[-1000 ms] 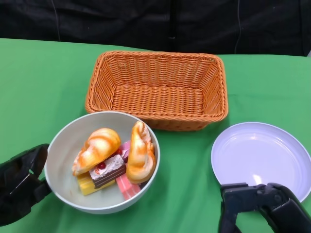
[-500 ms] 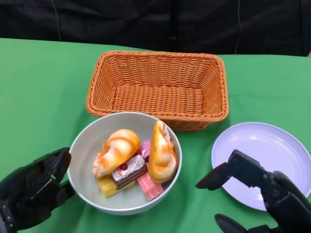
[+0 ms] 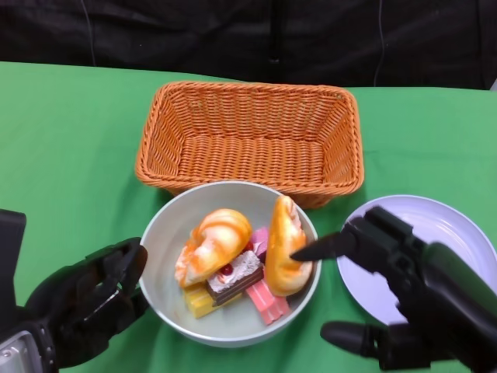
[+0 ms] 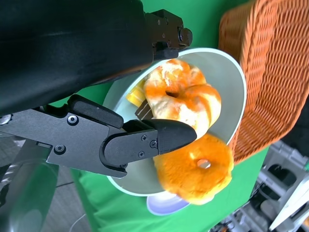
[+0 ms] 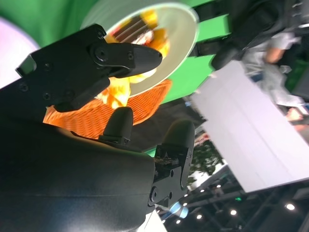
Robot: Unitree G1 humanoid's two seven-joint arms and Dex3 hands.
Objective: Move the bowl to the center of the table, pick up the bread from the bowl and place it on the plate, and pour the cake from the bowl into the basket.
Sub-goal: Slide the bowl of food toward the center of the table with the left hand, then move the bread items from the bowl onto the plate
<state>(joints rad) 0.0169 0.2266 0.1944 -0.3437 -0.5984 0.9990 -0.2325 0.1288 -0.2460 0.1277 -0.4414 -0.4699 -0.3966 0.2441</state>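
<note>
The left hand (image 3: 85,307) sat nearest, at the lower left of the head view, its fingers (image 3: 124,264) spread wide beside the outer wall of the bowl (image 3: 167,229); the left wrist view showed the fingers apart, with nothing gripped between them. At the lower right, the right hand (image 3: 404,299) was empty, its fingers spread apart: one finger (image 3: 322,249) reached out over the bowl's right rim with its tip just beside a bread roll (image 3: 285,245), and another (image 3: 349,336) lay low over the green table (image 3: 70,148).

The bowl stood near the middle of the table, just in front of the basket (image 3: 248,140) and left of the plate (image 3: 450,225). Inside it, the roll stood on end against the right wall, a second bread (image 3: 213,242) leaned at the left, and the cake (image 3: 237,274) lay between them with pink and yellow pieces beneath. The light purple plate lay partly hidden under the right hand.

Farther back, the orange wicker basket stood lengthwise across the table, its near wall close behind the bowl's rim.
</note>
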